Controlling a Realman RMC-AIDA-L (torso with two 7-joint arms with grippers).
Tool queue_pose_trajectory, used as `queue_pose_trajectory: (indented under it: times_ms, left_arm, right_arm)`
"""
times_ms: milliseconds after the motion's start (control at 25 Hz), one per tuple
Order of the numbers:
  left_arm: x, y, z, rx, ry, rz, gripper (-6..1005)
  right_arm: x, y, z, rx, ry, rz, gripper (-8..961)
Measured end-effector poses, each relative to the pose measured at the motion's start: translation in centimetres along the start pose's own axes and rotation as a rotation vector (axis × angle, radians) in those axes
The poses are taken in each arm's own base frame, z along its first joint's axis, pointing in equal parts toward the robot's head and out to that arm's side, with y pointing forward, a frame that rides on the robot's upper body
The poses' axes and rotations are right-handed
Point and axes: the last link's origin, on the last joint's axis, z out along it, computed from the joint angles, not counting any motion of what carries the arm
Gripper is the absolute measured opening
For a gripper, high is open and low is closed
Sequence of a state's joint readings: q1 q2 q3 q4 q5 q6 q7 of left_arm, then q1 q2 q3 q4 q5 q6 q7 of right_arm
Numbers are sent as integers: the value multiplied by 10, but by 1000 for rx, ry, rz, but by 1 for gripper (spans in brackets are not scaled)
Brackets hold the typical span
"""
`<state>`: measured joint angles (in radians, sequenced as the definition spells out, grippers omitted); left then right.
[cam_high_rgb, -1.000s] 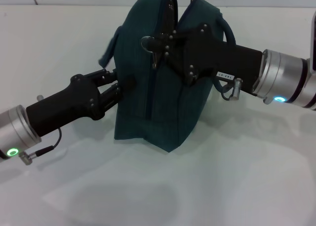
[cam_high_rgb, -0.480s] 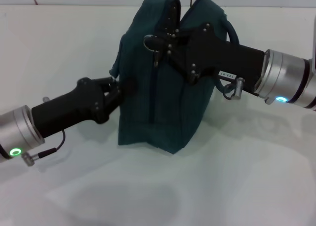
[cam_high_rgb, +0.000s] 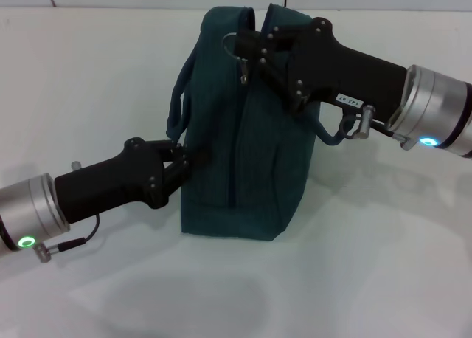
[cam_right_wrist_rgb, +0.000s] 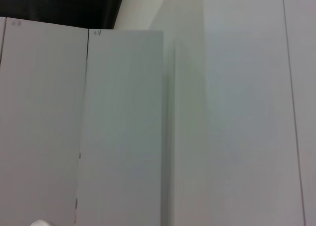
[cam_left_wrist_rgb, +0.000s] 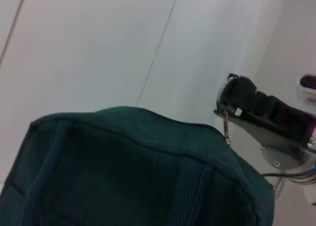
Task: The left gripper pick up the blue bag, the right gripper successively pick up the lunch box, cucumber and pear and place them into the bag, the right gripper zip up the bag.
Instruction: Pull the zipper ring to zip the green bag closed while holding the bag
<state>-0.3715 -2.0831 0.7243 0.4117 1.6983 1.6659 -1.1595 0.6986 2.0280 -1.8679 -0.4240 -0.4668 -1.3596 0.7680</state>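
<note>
The blue bag (cam_high_rgb: 243,139) is only partly zipped along its visible side, and its contents cannot be seen. The fingertips of the left gripper (cam_high_rgb: 190,161) press into the bag's fabric and are partly concealed; whether fabric lies between them cannot be told. The fingertips of the right gripper (cam_high_rgb: 247,49) sit at the zipper ring pull (cam_high_rgb: 230,43), and the grip itself is obscured by the claw body. In the left wrist view the bag is cropped by the frame's edges. The right wrist view shows only blank panels
</note>
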Motion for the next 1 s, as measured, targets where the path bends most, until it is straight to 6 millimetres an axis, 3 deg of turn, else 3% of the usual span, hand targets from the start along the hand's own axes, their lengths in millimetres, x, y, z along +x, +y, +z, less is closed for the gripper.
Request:
queue_pose_trajectory:
  times_ms: [1000]
  left_arm:
    - [2, 16, -17, -206, -136, 21, 59]
  right_arm:
    - [11, -30, -19, 221, 61, 32, 50]
